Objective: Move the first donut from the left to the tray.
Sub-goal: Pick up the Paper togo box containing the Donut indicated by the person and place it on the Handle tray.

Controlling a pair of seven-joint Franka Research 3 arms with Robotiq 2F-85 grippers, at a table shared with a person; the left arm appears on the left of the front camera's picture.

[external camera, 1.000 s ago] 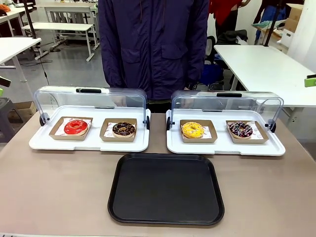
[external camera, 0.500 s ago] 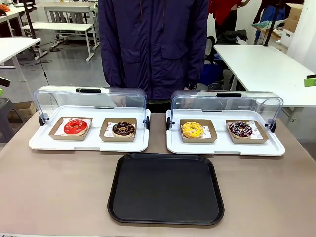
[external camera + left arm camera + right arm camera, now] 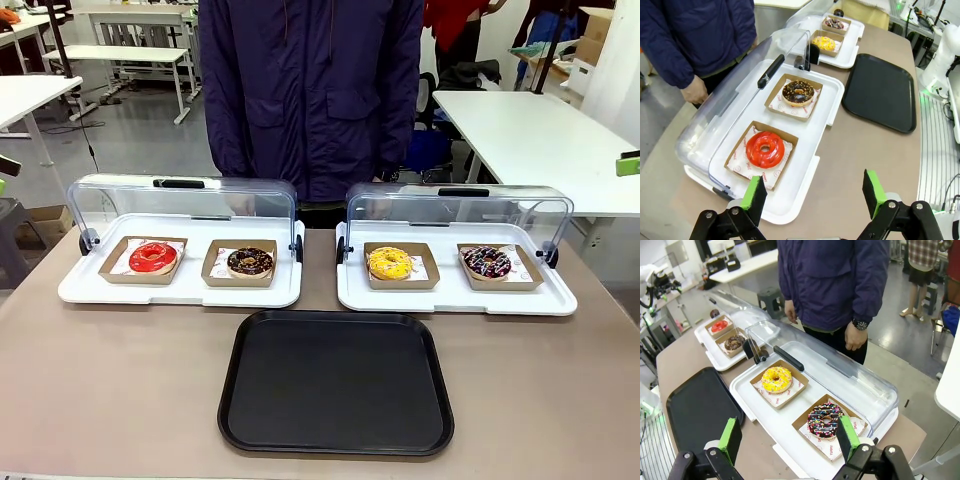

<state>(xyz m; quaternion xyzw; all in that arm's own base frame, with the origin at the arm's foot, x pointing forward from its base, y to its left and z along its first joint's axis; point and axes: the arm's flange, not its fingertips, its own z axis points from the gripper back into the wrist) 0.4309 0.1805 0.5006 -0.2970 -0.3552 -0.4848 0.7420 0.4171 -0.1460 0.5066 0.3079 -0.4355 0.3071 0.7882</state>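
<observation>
In the front view, you had the tray (image 3: 336, 382) before you on the smooth beige table (image 3: 110, 390). It was flat, black, matt plastic with rounded corners and a low raised rim. Beyond the tray and to its left lay the first donut (image 3: 153, 257), a glossy red ring on white paper in a shallow brown cardboard holder. It rested on a white tray (image 3: 180, 291) whose clear domed lid (image 3: 185, 200) stood swung back. A chocolate-brown donut (image 3: 250, 262) lay just beside it, nearer to the tray. Beyond the tray and to its right, a second white tray (image 3: 455, 295) carried a yellow donut (image 3: 390, 263) and a dark sprinkled donut (image 3: 487, 262). A person (image 3: 310, 90) in a dark blue jacket stood behind the tray, at the far side.

In the left wrist view, your left gripper (image 3: 815, 195) had its jaws wide apart and held nothing. Its green pads (image 3: 756, 193) were high above the table, well short of the first donut and well apart from the tray.

In the right wrist view, your right gripper (image 3: 790, 435) was also spread wide and empty, near the second white tray, with the tray at its side.
</observation>
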